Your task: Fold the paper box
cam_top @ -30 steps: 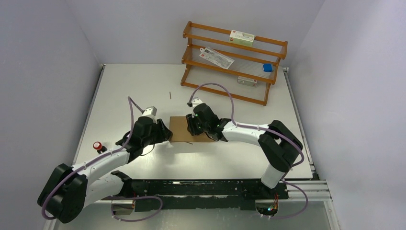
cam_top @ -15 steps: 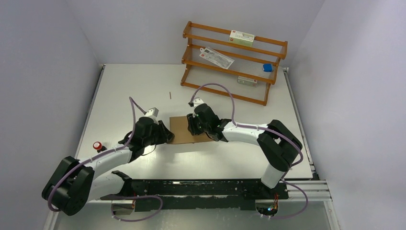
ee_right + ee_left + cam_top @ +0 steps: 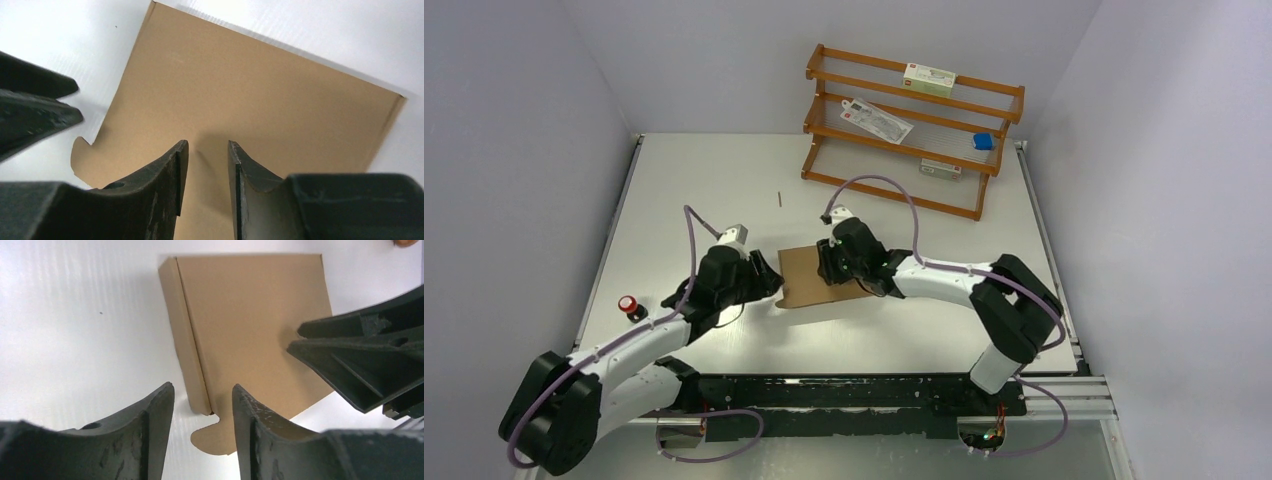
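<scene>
Plain brown paper box (image 3: 250,325), flat, one narrow creased side flap, rounded tab

The top camera is looking down from high behind the arm bases, taking in the whole table (image 3: 684,180) from far off, the shelf rack (image 3: 914,130) sitting upper middle. The left wrist camera is peering past the left gripper (image 3: 202,390), close over the paper box (image 3: 250,315). The right wrist camera is looking past the right gripper (image 3: 207,145), tighter still on that same sheet. All three are sharing the box; each wrist view is catching the other arm's fingers.
</scene>
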`<state>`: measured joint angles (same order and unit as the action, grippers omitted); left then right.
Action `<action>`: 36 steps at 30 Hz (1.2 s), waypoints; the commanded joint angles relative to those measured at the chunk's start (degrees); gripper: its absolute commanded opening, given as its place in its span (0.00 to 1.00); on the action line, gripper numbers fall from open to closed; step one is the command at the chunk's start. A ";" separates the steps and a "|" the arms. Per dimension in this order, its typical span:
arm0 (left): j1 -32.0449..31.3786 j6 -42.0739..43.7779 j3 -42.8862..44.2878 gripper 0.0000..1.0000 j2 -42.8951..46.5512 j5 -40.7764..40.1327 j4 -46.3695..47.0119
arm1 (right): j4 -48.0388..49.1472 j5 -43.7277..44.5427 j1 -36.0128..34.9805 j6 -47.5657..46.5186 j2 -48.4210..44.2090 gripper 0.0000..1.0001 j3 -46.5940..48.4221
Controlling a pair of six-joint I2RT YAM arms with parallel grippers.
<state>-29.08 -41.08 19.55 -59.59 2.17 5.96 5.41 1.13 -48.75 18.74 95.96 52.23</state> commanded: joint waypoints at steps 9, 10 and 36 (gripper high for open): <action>-0.10 2.51 2.66 0.67 -2.23 0.06 1.55 | 1.40 -1.63 11.37 2.46 -14.40 0.43 -11.69; -0.11 2.29 2.55 0.67 -3.15 0.67 2.60 | 2.23 -3.43 12.46 3.16 -14.66 0.43 -12.84; -0.15 5.29 -1.89 0.33 -17.33 -2.05 11.29 | 23.70 -18.77 20.42 7.83 -5.74 0.15 -30.91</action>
<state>-29.08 -38.94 19.33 -74.26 3.18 20.62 35.79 -19.05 -28.12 28.73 88.07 22.65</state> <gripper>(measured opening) 0.379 0.186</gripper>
